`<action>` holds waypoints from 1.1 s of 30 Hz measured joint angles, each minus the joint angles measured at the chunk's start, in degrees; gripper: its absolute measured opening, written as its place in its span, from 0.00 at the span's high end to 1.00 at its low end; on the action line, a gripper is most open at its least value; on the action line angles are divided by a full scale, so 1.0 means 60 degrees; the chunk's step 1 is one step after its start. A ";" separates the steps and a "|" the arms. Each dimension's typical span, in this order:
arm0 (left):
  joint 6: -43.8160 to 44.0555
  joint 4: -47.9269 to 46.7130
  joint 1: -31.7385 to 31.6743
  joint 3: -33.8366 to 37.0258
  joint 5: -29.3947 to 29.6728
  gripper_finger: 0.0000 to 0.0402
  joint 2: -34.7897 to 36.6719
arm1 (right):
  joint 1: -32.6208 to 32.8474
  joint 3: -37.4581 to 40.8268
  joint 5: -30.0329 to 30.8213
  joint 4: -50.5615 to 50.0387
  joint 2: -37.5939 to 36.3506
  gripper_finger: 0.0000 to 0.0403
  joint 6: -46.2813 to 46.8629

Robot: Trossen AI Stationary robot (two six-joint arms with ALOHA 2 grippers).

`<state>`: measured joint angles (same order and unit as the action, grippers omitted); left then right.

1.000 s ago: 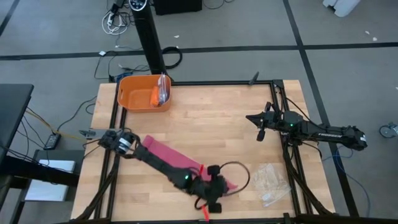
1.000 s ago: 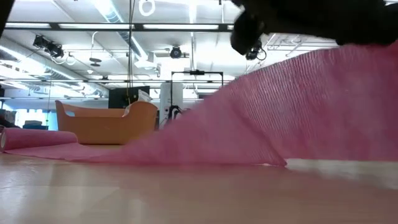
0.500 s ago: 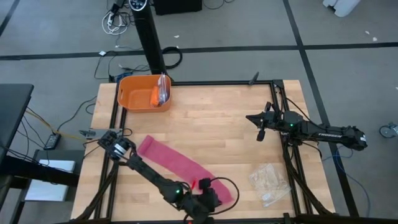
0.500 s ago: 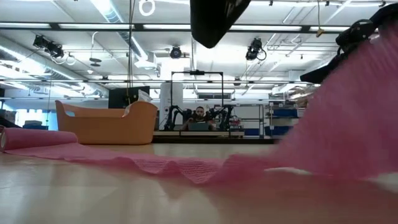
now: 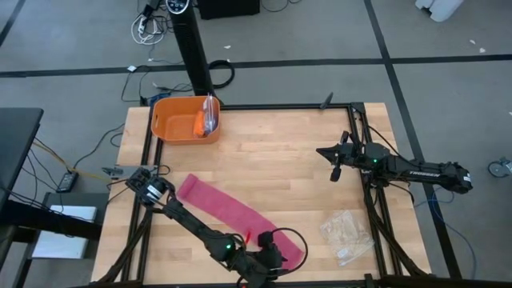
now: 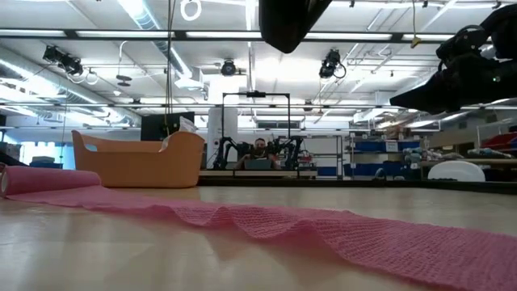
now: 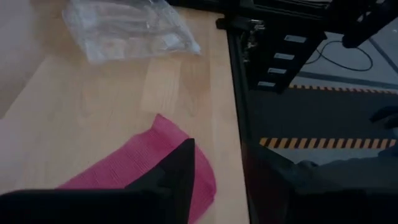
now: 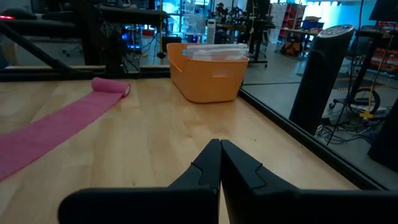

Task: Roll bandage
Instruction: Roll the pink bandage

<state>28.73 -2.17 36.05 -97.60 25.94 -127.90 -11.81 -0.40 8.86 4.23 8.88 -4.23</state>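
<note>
Floor (image 5: 72,48): grey, marked with dark lines. Cables (image 5: 148,28) lie beside a black column base (image 5: 196,52) behind the table. Dark desk (image 5: 16,144) stands at one side. Ceiling strip lights (image 6: 105,34) are on. Shelving (image 6: 367,153) and equipment racks (image 6: 254,133) fill the far room. Yellow-black hazard tape (image 7: 323,143) runs along the floor.

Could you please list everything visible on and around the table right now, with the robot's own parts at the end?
bandage: one, magenta-pink, unrolled flat across the table's front-left, small rolled end at its far left.
tub: one, orange, back-left corner, holding some items.
bag: one, clear crinkled plastic, front-right.
table: one, light wood, black frame.
person: one, seated in the room behind.
left claw: one, dark, open, over the bandage's front end.
right claw: one, dark, shut, waiting at right.
</note>
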 joint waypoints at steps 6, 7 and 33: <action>0.0551 0.0225 -0.0171 0.0509 -0.0011 0.71 0.0022 | 0.0000 0.0004 0.0000 0.0000 0.0000 0.98 0.0000; 0.0686 0.0231 -0.0253 0.0697 -0.0251 0.73 0.0019 | 0.0000 0.0000 0.0000 -0.0003 0.0000 0.98 -0.0003; 0.0683 0.1988 -0.0653 0.1628 -0.2165 0.94 -0.0623 | 0.0001 0.0004 0.0000 0.0050 0.0000 0.98 0.0000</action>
<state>32.82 9.76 32.14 -87.83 12.95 -131.63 -11.81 -0.38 8.86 4.53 8.88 -4.23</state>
